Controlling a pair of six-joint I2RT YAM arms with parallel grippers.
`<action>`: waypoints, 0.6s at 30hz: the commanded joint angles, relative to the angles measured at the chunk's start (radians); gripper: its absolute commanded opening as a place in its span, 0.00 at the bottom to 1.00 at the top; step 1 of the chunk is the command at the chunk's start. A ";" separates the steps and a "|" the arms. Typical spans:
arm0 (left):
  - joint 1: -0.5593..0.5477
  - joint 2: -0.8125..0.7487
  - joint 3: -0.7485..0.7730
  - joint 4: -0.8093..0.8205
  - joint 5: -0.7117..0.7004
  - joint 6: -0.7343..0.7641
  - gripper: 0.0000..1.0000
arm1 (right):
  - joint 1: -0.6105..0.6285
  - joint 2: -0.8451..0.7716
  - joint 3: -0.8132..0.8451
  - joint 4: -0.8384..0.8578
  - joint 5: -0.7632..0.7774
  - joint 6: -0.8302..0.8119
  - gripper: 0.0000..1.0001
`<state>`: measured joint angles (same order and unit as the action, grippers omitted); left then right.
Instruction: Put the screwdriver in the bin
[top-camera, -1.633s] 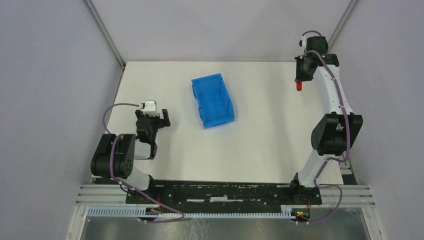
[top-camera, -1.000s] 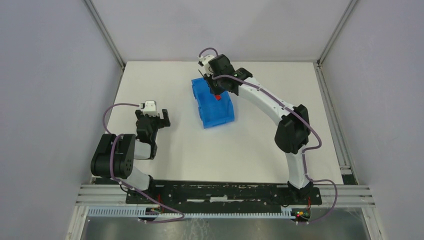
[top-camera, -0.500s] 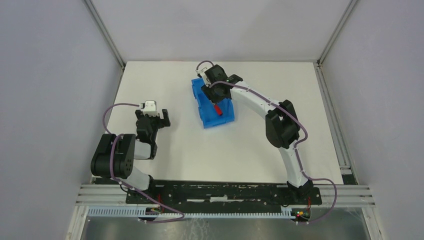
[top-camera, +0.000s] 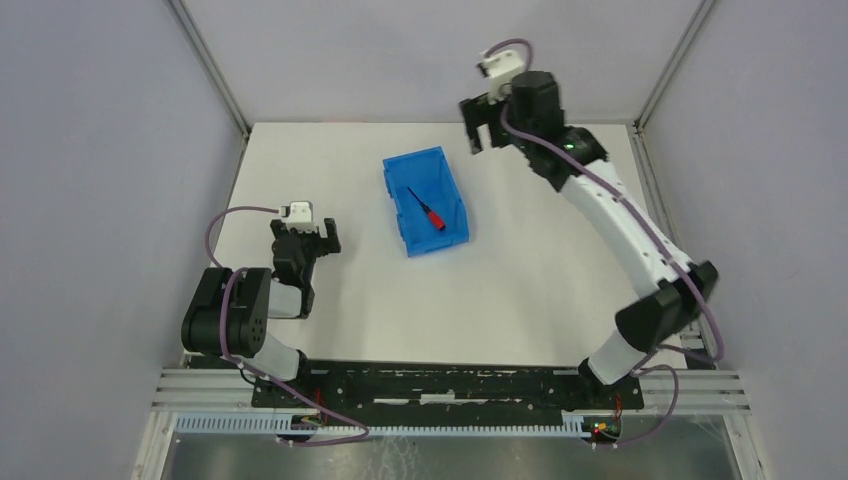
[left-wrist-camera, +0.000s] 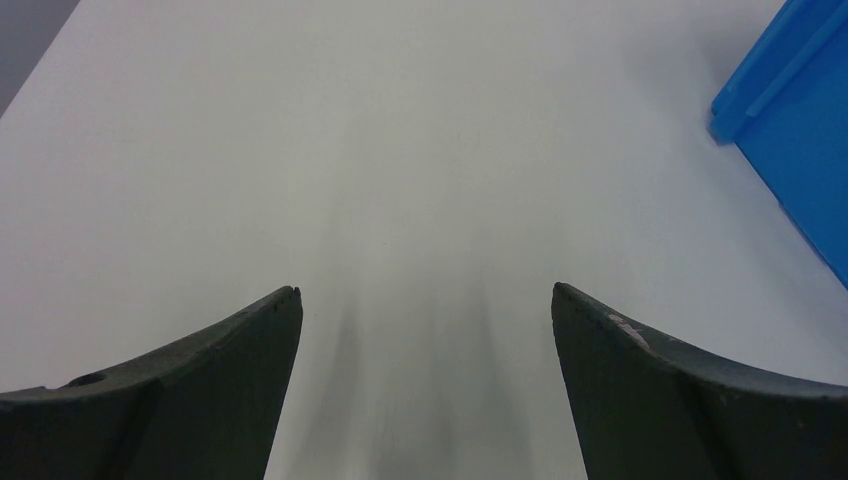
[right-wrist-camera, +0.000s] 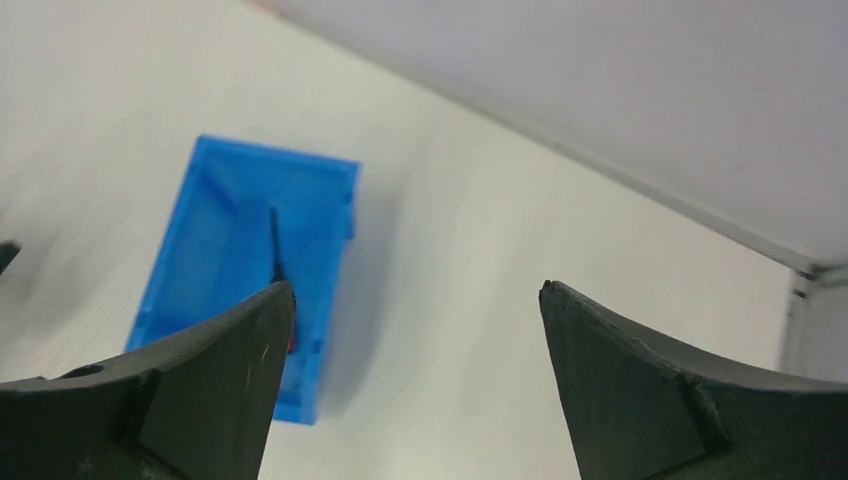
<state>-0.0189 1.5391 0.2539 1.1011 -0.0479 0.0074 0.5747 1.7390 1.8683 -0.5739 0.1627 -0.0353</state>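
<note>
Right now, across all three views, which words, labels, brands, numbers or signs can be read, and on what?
No readable text anywhere.
The bin and the screwdriver show no lettering.
The left gripper has a pale fleck on one of its fingers, too small to read.

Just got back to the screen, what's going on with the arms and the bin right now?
The screwdriver lies loose on the floor of the blue bin, so the placing looks done. The right gripper is open and empty, raised over the far side of the table, beyond and right of the bin. The left gripper is open too, low over bare table left of the bin, holding nothing.
</note>
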 joint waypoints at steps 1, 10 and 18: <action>-0.001 -0.011 0.004 0.039 -0.004 -0.032 1.00 | -0.194 -0.225 -0.247 0.130 -0.029 0.033 0.98; -0.001 -0.011 0.004 0.039 -0.004 -0.032 1.00 | -0.353 -0.599 -0.997 0.564 0.319 0.128 0.98; -0.001 -0.011 0.004 0.039 -0.003 -0.032 1.00 | -0.352 -0.706 -1.450 0.853 0.380 0.153 0.98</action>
<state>-0.0189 1.5391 0.2539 1.1011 -0.0479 0.0074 0.2260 1.0969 0.5323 0.0425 0.4786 0.0845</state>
